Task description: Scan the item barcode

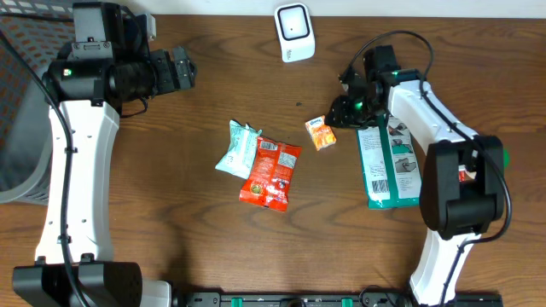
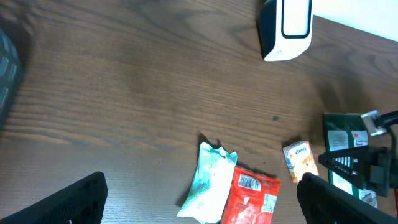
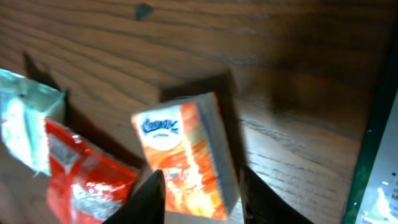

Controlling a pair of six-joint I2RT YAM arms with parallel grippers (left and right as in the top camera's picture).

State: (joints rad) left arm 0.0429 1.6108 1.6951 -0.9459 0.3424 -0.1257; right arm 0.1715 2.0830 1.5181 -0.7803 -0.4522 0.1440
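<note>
Right arm [image 1: 444,136] bent, claw [image 3: 200,190] just short of packet [image 3: 180,149] (orange) — low

Dark wood-grain table [image 1: 213,247] — grey mesh basket [image 1: 13,111] at its left edge

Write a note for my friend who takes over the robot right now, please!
Left end effector: wide open, empty, at the far left of the table.
Right end effector: fingers just short of the orange pack; not gripping it yet.
Things: the orange pack lies mid-table, the red packet and teal packet to its left, the green pack by the right arm, the white scanner at the far edge.
Done: pack nearly reached, not at the scanner.
Left: grip it, show its barcode to the scanner.
</note>
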